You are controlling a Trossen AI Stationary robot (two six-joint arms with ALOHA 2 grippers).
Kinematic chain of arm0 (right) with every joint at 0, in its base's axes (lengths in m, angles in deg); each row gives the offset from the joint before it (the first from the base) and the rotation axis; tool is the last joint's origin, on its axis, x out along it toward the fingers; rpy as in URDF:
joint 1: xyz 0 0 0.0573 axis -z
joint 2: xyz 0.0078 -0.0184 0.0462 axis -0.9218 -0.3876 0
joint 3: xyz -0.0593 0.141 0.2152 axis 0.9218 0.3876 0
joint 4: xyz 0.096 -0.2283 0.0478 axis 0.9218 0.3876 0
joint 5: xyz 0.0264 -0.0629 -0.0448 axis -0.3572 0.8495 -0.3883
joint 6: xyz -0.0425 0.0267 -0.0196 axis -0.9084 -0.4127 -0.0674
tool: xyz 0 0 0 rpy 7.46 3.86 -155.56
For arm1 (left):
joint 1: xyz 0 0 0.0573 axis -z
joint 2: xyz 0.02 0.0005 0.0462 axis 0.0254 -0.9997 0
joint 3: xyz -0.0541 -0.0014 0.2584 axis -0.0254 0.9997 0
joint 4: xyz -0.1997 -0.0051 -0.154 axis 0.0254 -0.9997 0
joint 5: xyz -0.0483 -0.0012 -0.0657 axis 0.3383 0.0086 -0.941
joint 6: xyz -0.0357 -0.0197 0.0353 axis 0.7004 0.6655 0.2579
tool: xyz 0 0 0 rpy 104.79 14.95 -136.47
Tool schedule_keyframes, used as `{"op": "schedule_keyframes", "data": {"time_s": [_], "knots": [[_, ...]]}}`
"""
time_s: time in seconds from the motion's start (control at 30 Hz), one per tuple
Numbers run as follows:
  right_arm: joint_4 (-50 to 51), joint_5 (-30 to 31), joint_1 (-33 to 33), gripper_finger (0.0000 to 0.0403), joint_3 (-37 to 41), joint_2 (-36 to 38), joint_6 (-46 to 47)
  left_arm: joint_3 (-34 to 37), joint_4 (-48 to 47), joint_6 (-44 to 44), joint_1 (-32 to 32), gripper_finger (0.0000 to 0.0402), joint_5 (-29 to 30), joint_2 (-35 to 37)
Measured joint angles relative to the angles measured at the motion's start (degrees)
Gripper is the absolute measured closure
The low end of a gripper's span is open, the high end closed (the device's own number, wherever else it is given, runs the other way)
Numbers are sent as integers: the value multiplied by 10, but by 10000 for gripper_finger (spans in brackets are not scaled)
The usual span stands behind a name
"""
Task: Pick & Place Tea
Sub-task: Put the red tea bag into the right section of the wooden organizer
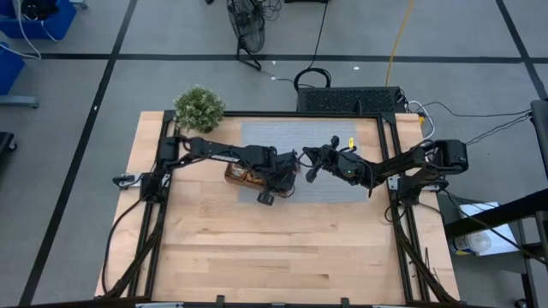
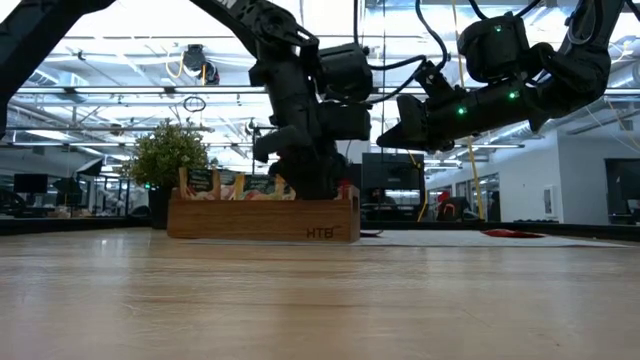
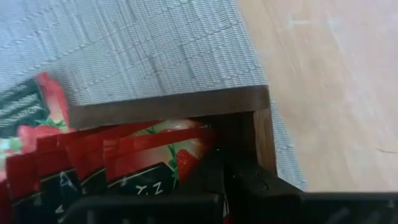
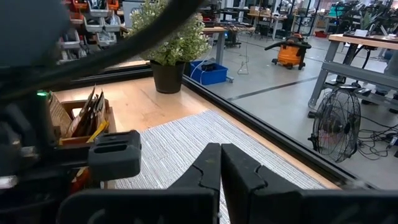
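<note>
A brown wooden tray (image 1: 244,175) stands at the grey mat's (image 1: 282,137) left edge, with tea sachets standing in it. In the left wrist view, red sachets (image 3: 93,155) fill the end compartment behind the tray's wall (image 3: 168,106). My left gripper (image 3: 217,180) reaches steeply down into that right end of the tray (image 2: 265,220), shut and empty. My right gripper (image 1: 310,169) hovers level and shut above the mat, just right of the tray, holding nothing (image 4: 221,168). My left gripper comes from above, pointing steeply down into the tray's end compartment. Its shut fingers (image 3: 214,168) sit at one side edge of the frontmost red sachet (image 3: 186,163). The sachet stands upright among the others in the tray.
A potted plant (image 1: 199,107) stands at the table's far left corner. A small yellow thing (image 1: 355,141) is on my right arm, and a flat red thing (image 2: 510,233) lies on the mat to the right of the tray. Bare wood fills the table's near half.
</note>
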Motion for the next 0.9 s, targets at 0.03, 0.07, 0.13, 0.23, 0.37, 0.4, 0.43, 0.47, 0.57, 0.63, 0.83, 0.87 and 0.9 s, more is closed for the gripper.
{"op": "schedule_keyframes", "data": {"time_s": [0.03,0.07,0.13,0.23,0.37,0.4,0.43,0.47,0.57,0.63,0.83,0.87,0.9], "knots": [[0,0,0,403,0,0,0,0,3,0,3,397,17,0],[0,0,0,403,0,0,0,0,7,0,5,398,36,1],[0,0,0,403,0,0,0,0,12,-1,10,397,71,1],[-3,-10,0,403,0,0,0,0,15,-4,17,396,107,0],[-5,-23,0,403,0,0,2,1,16,-12,21,398,124,0],[-5,-28,0,403,0,0,2,1,16,-12,21,398,132,0],[-5,-30,0,403,0,0,3,1,16,-12,22,398,144,0],[-5,-31,0,403,0,0,4,1,16,-12,23,399,162,0],[-5,-32,-2,403,0,0,4,1,16,-13,23,399,204,0],[-5,-32,-4,403,0,0,4,1,16,-14,25,399,237,-1],[-4,-48,-4,403,0,0,5,2,15,-15,27,400,273,-2],[-4,-48,-4,403,0,0,4,2,14,-15,28,400,274,-2],[-4,-49,-4,403,0,0,5,2,14,-15,29,399,274,-2]]}}
